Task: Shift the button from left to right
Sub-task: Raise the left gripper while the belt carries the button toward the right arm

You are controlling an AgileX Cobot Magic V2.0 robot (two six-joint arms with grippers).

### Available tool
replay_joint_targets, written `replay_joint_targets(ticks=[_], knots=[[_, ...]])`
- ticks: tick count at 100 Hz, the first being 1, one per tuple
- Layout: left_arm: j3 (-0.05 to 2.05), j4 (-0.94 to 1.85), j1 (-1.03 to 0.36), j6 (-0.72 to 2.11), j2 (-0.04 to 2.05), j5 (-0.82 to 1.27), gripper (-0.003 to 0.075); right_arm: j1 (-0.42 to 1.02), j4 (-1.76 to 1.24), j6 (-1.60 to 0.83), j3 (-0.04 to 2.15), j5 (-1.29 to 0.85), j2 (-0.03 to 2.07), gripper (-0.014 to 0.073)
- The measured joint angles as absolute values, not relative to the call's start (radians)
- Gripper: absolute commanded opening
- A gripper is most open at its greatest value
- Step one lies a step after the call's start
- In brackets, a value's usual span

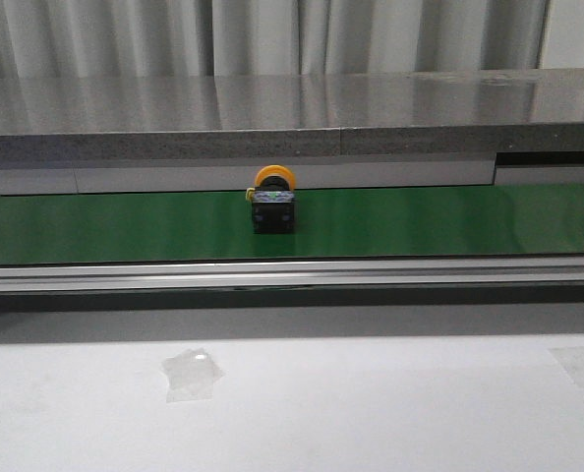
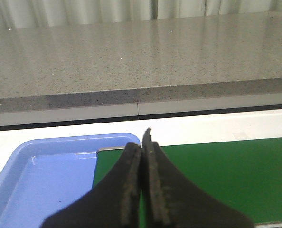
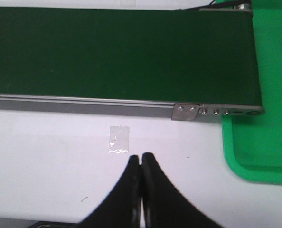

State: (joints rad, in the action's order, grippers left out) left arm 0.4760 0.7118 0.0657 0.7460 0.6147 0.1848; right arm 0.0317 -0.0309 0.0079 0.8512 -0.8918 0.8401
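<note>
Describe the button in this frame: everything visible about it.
The button shows only in the front view, and small. It has a round orange-yellow cap above a black boxy body with a small pale mark on the face toward the camera. The cap looks like plastic. It stands upright on the green belt, near the middle of the visible stretch and toward its far edge. Only the belt touches it; no gripper is near it in that view. Finer detail is too blurred to tell.
</note>
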Motion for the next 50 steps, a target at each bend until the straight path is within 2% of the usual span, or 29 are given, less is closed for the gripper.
replay_joint_targets(ticks=[25, 32, 39, 44, 45, 49, 50], knots=[[0.476, 0.712, 0.066, 0.746, 0.615, 0.185, -0.002, 0.032, -0.033, 0.008, 0.851, -0.929, 0.922, -0.0064], [0.476, 0.712, 0.066, 0.746, 0.615, 0.185, -0.002, 0.032, -0.033, 0.008, 0.851, -0.933, 0.93, -0.0038], [0.476, 0.712, 0.066, 0.746, 0.615, 0.185, -0.002, 0.032, -0.034, 0.008, 0.851, -0.933, 0.932, 0.0052], [0.476, 0.712, 0.066, 0.746, 0.615, 0.185, -0.002, 0.032, -0.041, 0.008, 0.851, -0.933, 0.932, 0.0174], [0.476, 0.712, 0.066, 0.746, 0.615, 0.185, -0.002, 0.032, -0.043, 0.008, 0.851, -0.933, 0.932, 0.0174], [0.476, 0.712, 0.066, 0.746, 0.615, 0.185, -0.002, 0.032, -0.054, 0.008, 0.851, -0.933, 0.932, 0.0304], [0.476, 0.712, 0.066, 0.746, 0.615, 0.185, -0.002, 0.032, -0.057, 0.008, 0.851, -0.933, 0.932, 0.0304]])
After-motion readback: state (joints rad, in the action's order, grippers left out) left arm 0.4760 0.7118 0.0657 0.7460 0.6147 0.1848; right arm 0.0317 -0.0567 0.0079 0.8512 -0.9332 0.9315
